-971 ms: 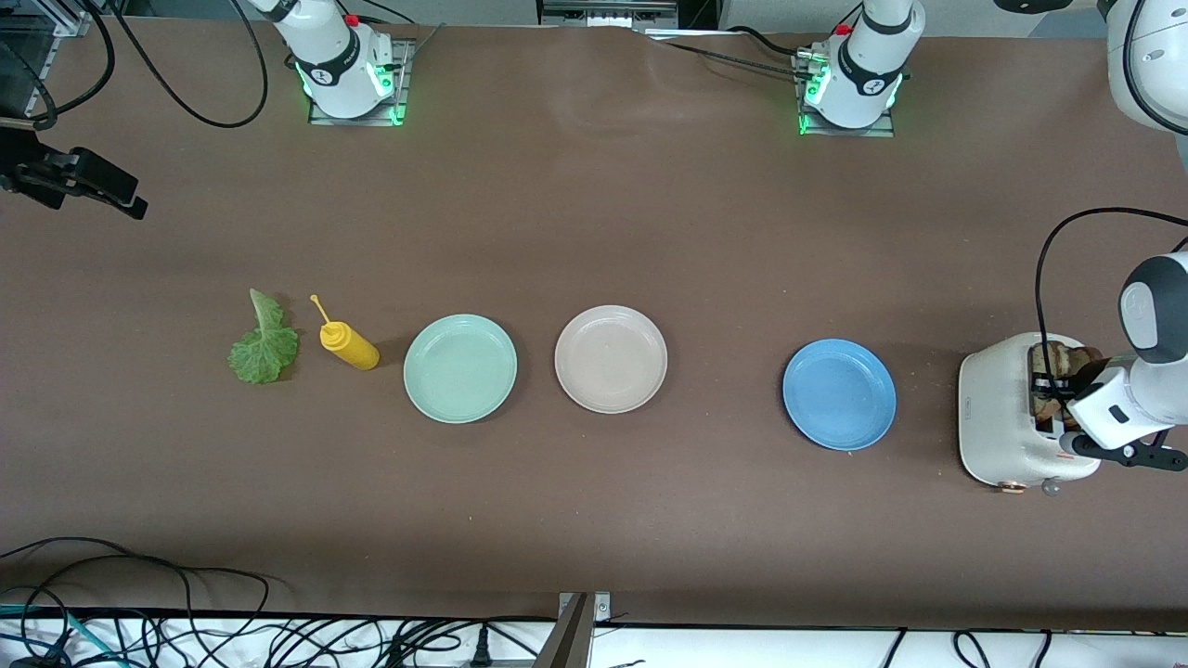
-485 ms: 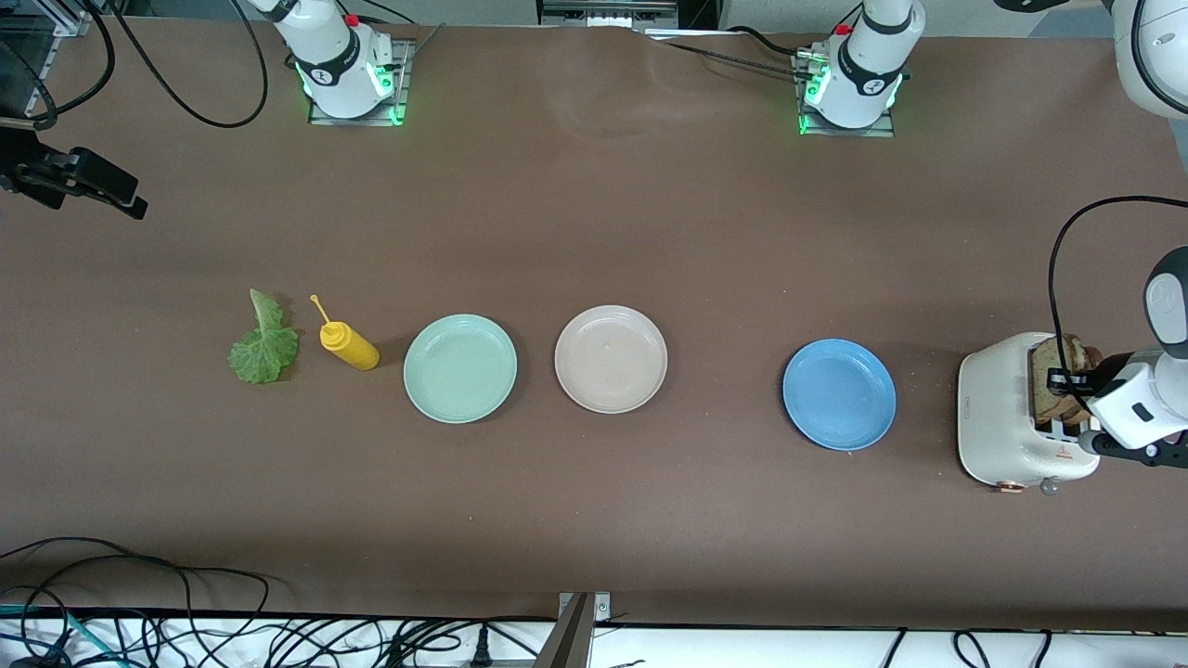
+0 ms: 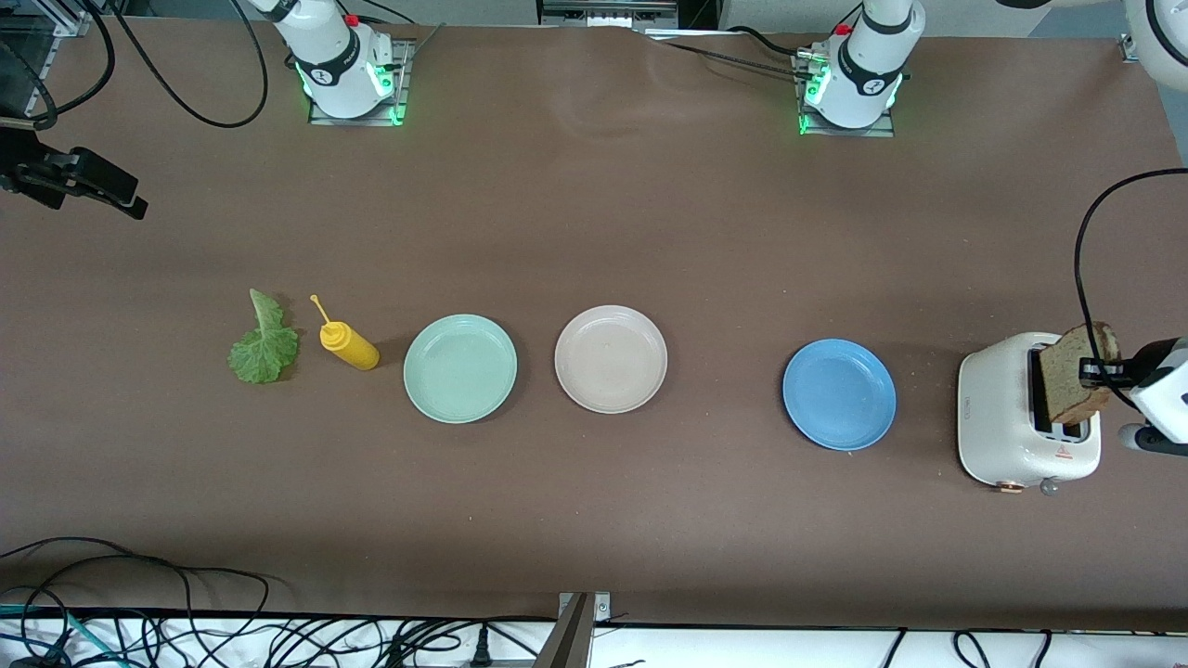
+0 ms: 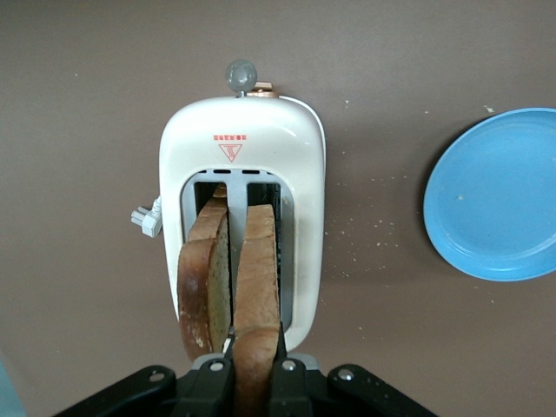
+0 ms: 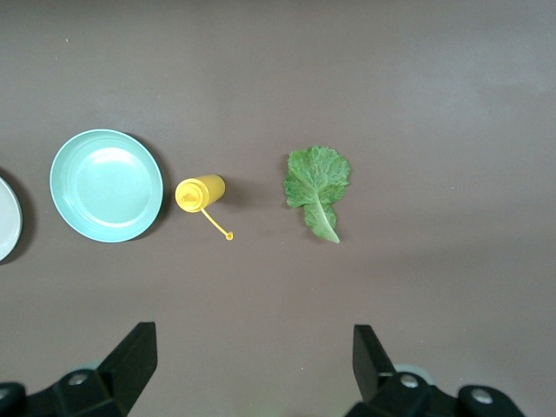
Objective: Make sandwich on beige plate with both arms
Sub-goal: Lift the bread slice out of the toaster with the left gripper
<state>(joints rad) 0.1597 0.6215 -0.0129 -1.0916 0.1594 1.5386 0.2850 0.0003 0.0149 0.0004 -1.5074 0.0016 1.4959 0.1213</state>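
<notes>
Front view: left gripper (image 3: 1088, 374) over the toaster (image 3: 1007, 422) at the left arm's end of the worktop, jaws pinching a bread slice (image 3: 1069, 376) half out of its slot; beige plate (image 3: 611, 358) bare mid-worktop

Left wrist view: second slice (image 4: 205, 282) in the other slot

Right wrist view: right gripper (image 5: 252, 360) waiting above lettuce (image 5: 318, 184), jaws spread

Next, probably: lift clear, carry to plate

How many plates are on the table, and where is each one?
3. The beige plate is in the middle of the row. The mint-green plate lies beside it toward the right arm's end, next to the yellow bottle. The blue plate lies toward the left arm's end, near the toaster.
</notes>
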